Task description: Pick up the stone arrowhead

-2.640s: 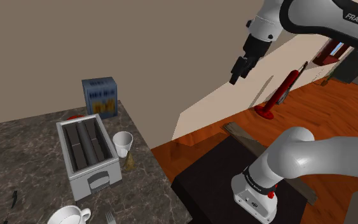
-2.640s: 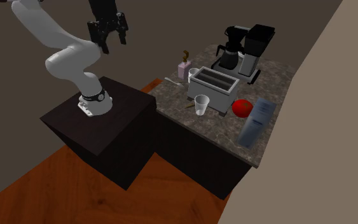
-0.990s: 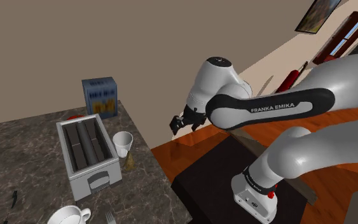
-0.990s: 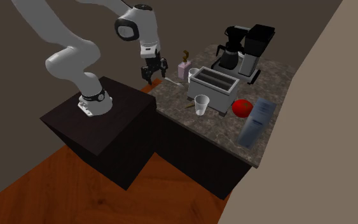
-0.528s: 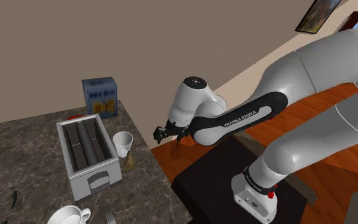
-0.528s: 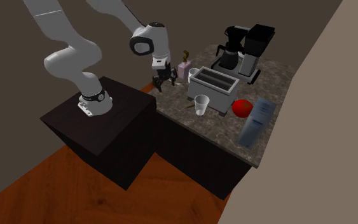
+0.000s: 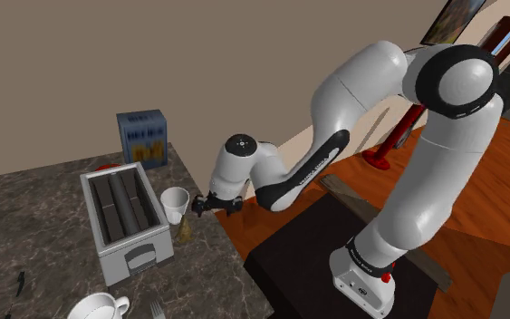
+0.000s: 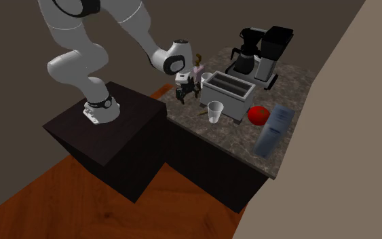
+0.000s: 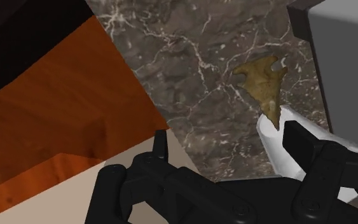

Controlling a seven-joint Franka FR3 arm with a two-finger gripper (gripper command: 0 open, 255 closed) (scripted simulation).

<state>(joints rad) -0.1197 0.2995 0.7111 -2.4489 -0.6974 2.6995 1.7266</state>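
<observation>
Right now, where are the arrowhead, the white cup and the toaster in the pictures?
arrowhead point(image 9: 263, 86): wrist view, middle of its body.
white cup point(image 7: 176, 208): shoulder view, its side wall.
toaster point(image 7: 117, 265): shoulder view, its front face.

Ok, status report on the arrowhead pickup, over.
Gripper open, empty, over the counter edge. Tan arrowhead flat on the counter, untouched. White cup crowds its tip; grey toaster close beside.

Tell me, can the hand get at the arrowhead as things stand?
Probably yes: the open hand hangs just short of the arrowhead, which lies bare on the counter. The cup close beside it may crowd the grasp.
</observation>
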